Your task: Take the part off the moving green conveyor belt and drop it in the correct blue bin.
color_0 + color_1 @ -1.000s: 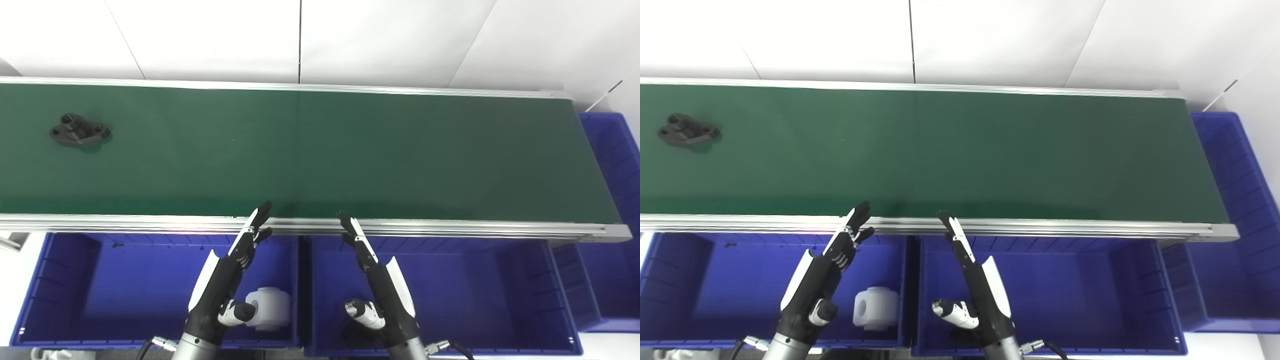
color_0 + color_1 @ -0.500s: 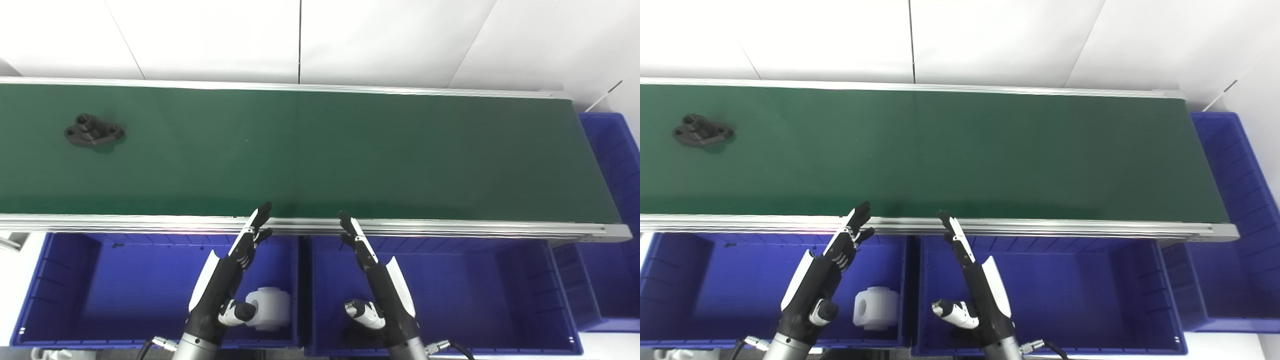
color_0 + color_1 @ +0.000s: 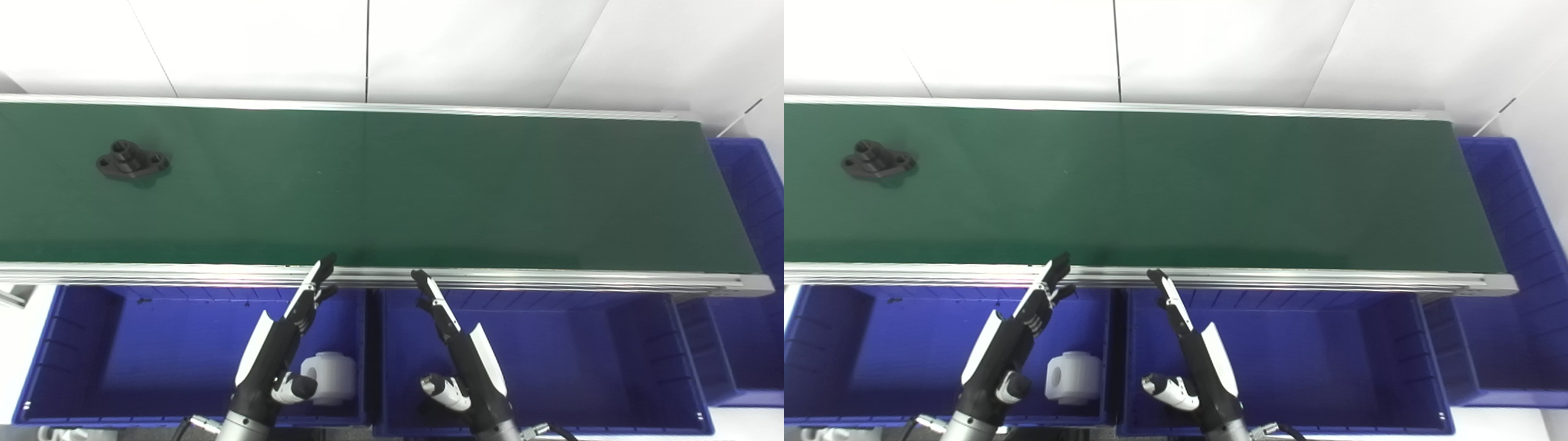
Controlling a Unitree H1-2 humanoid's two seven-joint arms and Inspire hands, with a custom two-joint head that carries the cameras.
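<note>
Bracket lies far up the belt, well off to the left of the left robot hand, long axis along the belt. That hand is the nearer; the right robot hand is farther. Both hang empty, fingers spread, over the bins.

I see a long green conveyor belt running left to right across the scene, edged by silver metal rails along its near and far sides. One dark part lies flat on the belt toward its far left, closer to the far rail than the near one. It is a black bracket with round holes, sitting alone on the belt.
</note>
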